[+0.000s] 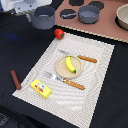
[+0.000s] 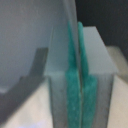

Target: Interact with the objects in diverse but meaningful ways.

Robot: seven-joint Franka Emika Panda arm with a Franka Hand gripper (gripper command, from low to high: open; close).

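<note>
My gripper (image 1: 33, 10) is at the exterior view's upper left, at the left rim of a grey pot (image 1: 44, 18). In the wrist view my gripper (image 2: 78, 80) has its green pads (image 2: 71, 85) pressed together on a thin grey wall (image 2: 65, 30), which looks like the pot's rim. A red tomato (image 1: 59, 33) lies just off the striped mat's far corner. A yellow banana (image 1: 70, 64) lies on a tan plate (image 1: 60, 68) in the middle of the mat. A yellow block (image 1: 41, 88) sits at the mat's near-left corner. A brown sausage (image 1: 16, 79) lies on the dark table to its left. A second grey pan (image 1: 88, 14) stands on the toy stove.
A knife (image 1: 82, 58) and a fork (image 1: 64, 81) with orange handles flank the plate on the striped mat (image 1: 95, 75). The brown toy stove board (image 1: 107, 27) with dark burners runs along the back right. A tan bowl (image 1: 123, 17) sits at its right edge.
</note>
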